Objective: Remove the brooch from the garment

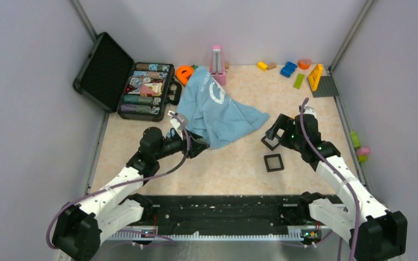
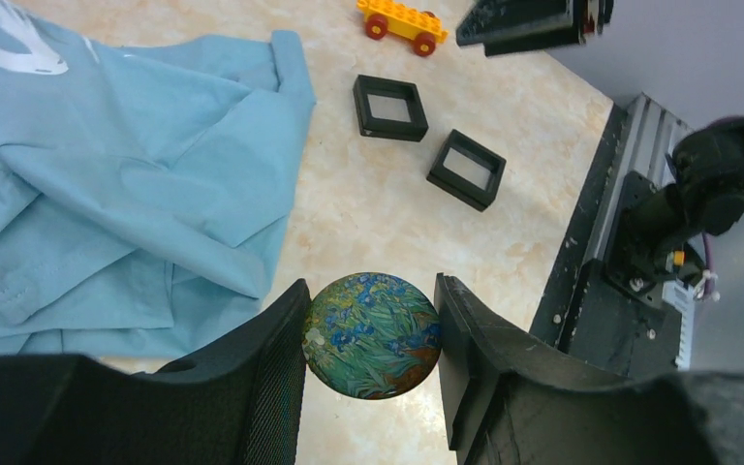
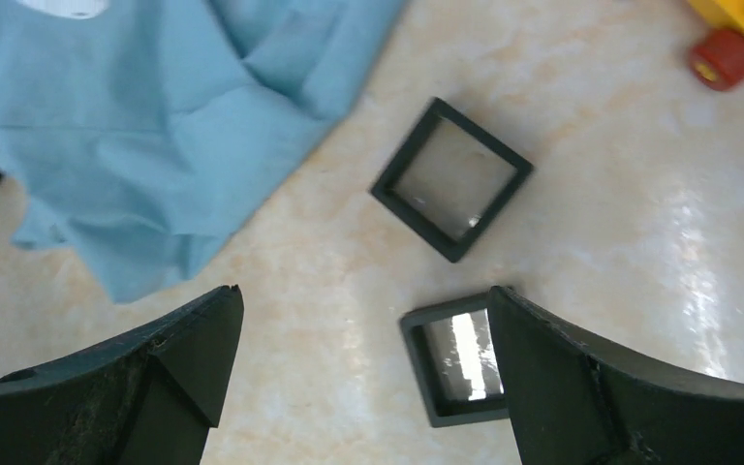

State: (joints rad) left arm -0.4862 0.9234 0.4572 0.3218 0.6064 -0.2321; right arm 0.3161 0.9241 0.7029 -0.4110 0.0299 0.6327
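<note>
Now — brooch (image 2: 372, 335): round, teal-green floral face, clear of the T-shirt (image 1: 217, 111), just beside its hem.
Left gripper (image 1: 200, 145): clamped on the brooch's edges.
T-shirt: light blue, crumpled on the table (image 1: 239, 168).
Right gripper (image 3: 363, 325): jaws spread wide — hovering over two black square boxes (image 3: 452, 178), near the T-shirt's corner.

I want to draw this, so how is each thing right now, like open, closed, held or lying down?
brooch: off the shirt, pinched in the left hand.
T-shirt: crumpled, lying loose, not held.
black square boxes: lying flat, apart from each other.
right hand: open, nothing between its fingers.
case: open, lid tilted back.
</note>
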